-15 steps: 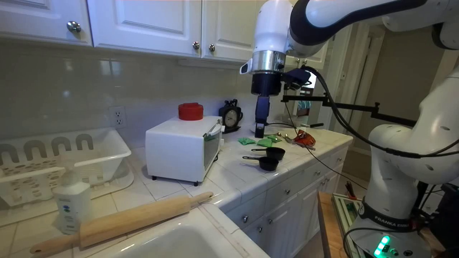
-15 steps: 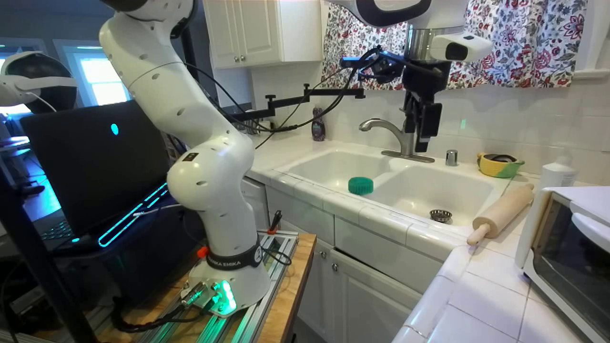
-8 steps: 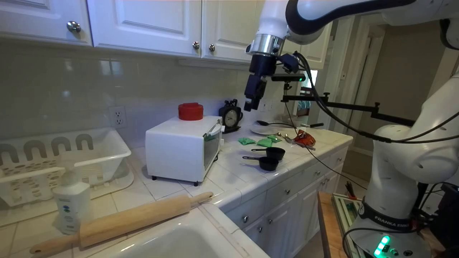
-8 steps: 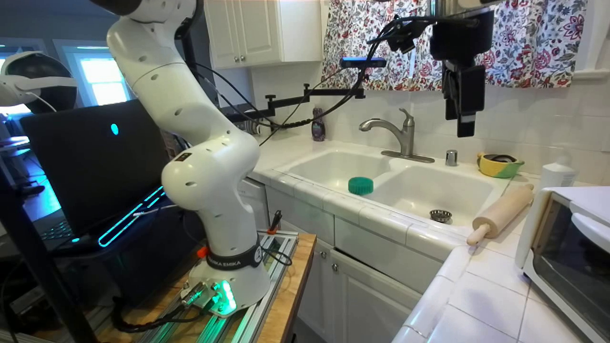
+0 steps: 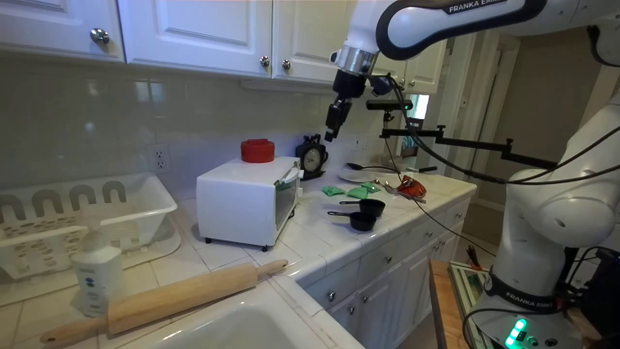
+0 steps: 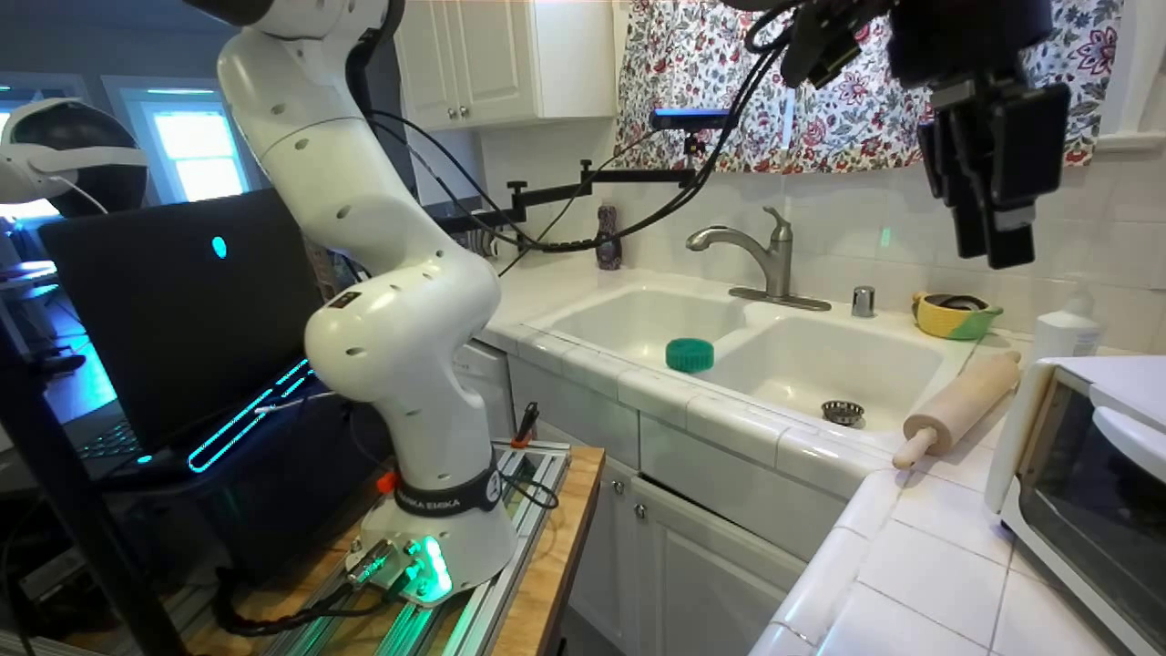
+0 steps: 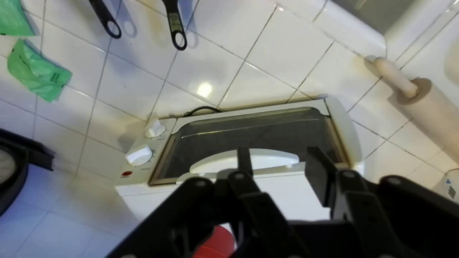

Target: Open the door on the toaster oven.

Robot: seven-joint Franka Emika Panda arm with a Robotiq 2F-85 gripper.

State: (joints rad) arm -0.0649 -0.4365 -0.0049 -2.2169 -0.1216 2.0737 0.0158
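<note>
Door [image 7: 258,132] of the oven [image 5: 235,211], dark-glazed and apparently shut, lies below the robot's pincer [image 7: 281,165], which hangs released above it, fingers [image 7: 245,163] spread and nothing gripped. The oven stands on the tiled worktop [image 5: 310,237] with its front turned toward the side of the arm [image 5: 419,24], a placing that, I would judge, lets the pincer come at the handle [image 7: 269,157] from above and ahead. From where I stand the pincer is in mid-air, tilted toward the oven and touching nothing. Seen from the wrist, one finger crosses in front of the handle and the other sits past its end, so the gap runs along the bar, not across it. That stance suggests a hook and pull, or a turn before any pinch. With the handle near the door's top edge, the door should swing forward and down; a steady outward tug looks like the right call. The tub [image 5: 257,151] rests on the oven's roof, set back from the front: out of the handle's way, though it could slide if the oven rocks. Two pans [image 5: 362,222] sit farther out before the door and may bear watching. The rolling pin [image 5: 181,300] lies beside the sink [image 6: 802,364], outside the likely path.
</note>
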